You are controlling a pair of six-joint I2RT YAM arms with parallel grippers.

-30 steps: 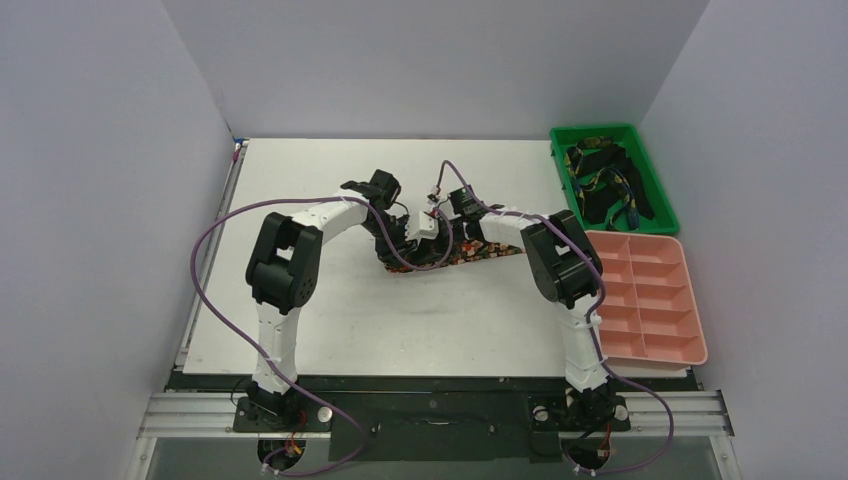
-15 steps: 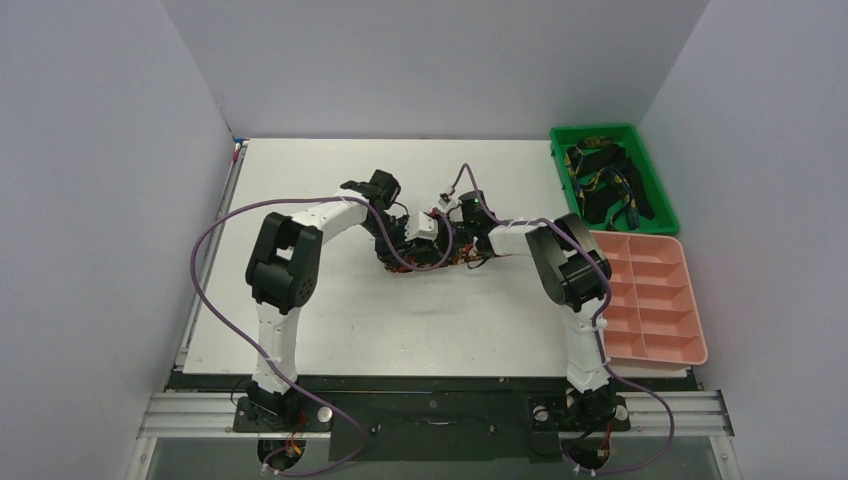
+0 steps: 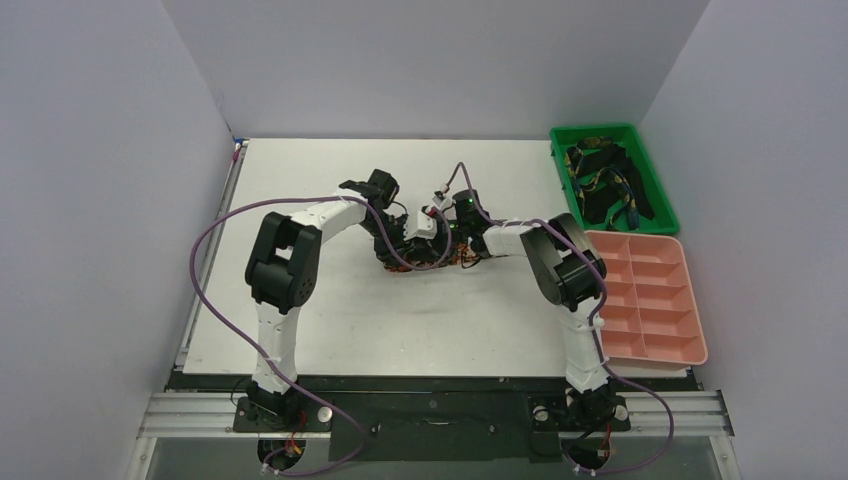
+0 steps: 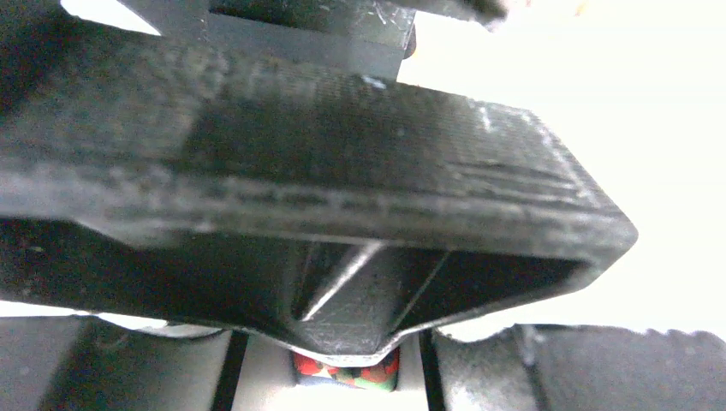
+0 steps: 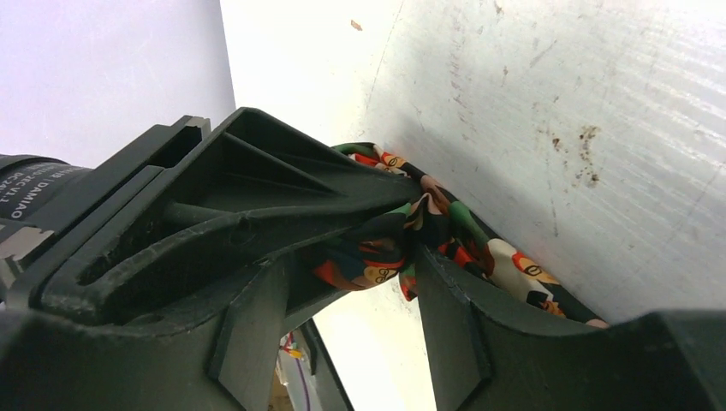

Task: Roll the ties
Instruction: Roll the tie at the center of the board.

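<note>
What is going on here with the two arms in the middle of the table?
Both arms work on one floral tie at the middle of the white table. The right gripper is closing on a bunched part of it. The left gripper is down at the same tie, but its grip is hidden. More ties lie in the green bin.

A dark floral tie (image 3: 462, 257), busy with red, orange and white print, lies gathered into a short crumpled bunch at the middle of the white table (image 3: 330, 200), its folds between the closing fingers of the right gripper (image 5: 419, 221), the loose fabric trailing flat on the surface beside it; well apart at the far right, more ties (image 3: 603, 186), black with yellow, green and blue patterns, lie tangled in a green bin (image 3: 592, 129)
</note>
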